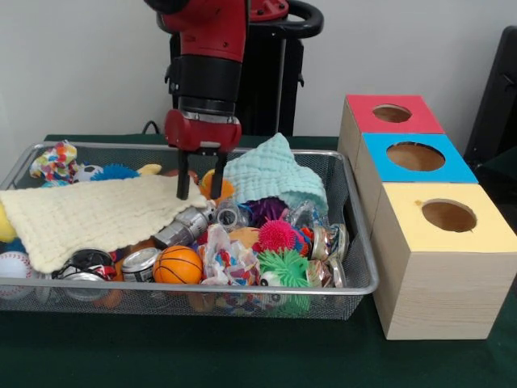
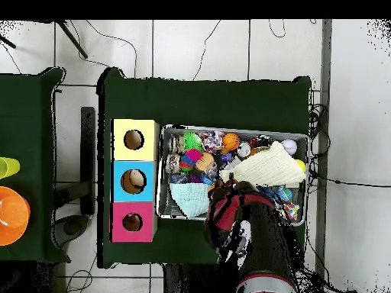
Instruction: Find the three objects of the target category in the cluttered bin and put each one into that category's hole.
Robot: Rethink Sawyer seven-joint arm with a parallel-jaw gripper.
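Note:
A wire mesh bin (image 1: 355,242) holds mixed clutter: a small basketball (image 1: 178,264), a baseball (image 1: 14,264), pink (image 1: 277,235) and green (image 1: 284,267) spiky balls, a silver can (image 1: 182,229), and crushed cans. A cream cloth (image 1: 89,214) covers the left half, and a teal cloth (image 1: 275,174) is heaped at the back. My gripper (image 1: 200,184) is open. It hangs low over the cream cloth's right edge, just in front of an orange toy (image 1: 224,189), with nothing between its fingers. In the overhead view the gripper shows at the end of the arm (image 2: 256,229).
Three wooden boxes stand to the right of the bin, with red (image 1: 392,113), blue (image 1: 415,155) and yellow (image 1: 448,215) tops, each with a round hole. From overhead, something pale lies in the blue box's hole (image 2: 134,181). An orange bowl (image 2: 11,215) sits on a separate table.

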